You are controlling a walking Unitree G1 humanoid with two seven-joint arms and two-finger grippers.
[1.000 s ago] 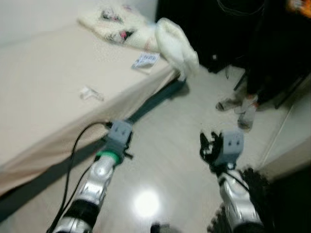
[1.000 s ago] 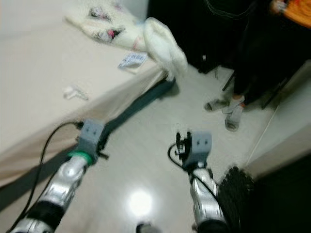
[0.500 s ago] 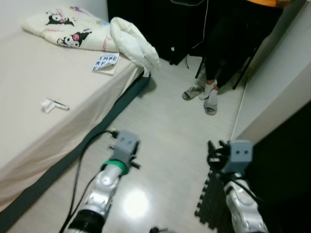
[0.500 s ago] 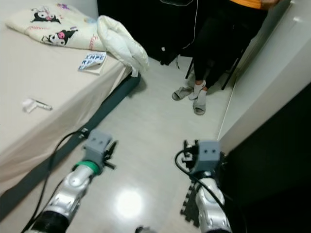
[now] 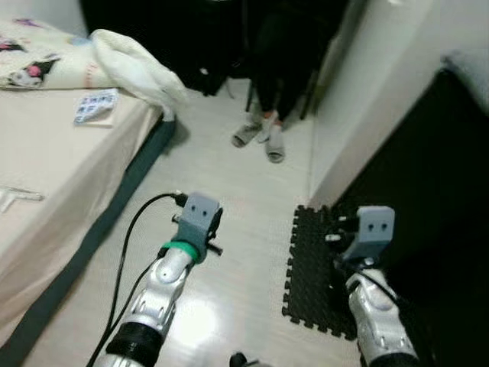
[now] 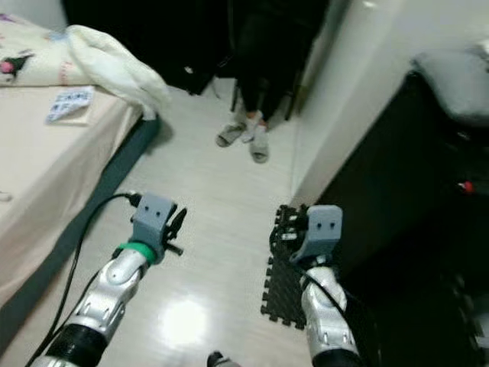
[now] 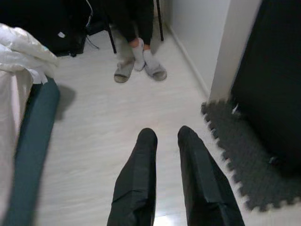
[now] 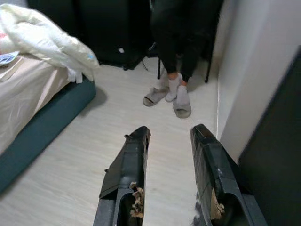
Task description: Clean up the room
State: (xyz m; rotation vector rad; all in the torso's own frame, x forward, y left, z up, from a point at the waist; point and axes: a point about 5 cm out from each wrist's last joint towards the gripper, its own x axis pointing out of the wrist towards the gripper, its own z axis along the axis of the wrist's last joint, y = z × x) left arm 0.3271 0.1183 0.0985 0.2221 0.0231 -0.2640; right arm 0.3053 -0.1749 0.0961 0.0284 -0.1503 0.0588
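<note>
A beige bed [image 5: 53,168] runs along my left. On it lie a white bundled cloth [image 5: 137,65] hanging over the corner, a small booklet [image 5: 95,107], a cartoon-print pillow [image 5: 27,65] and a small white item [image 5: 11,197]. My left gripper [image 7: 165,134] hovers over the pale floor, open with a narrow gap and nothing between its fingers. My right gripper [image 8: 170,132] is open wider, also empty, held above the edge of a black foam mat [image 5: 313,275].
A person sits ahead on a chair, with feet in grey slippers [image 5: 260,136] on the floor. A white wall corner [image 5: 359,115] stands to the right. Dark furniture [image 5: 435,199] rises behind the mat. A strip of pale floor [image 5: 229,191] runs between bed and wall.
The camera has swung to the right: the bed slid to the picture's left, and the foam mat, wall corner and dark furniture came into view. Both arms have swung along with it.
</note>
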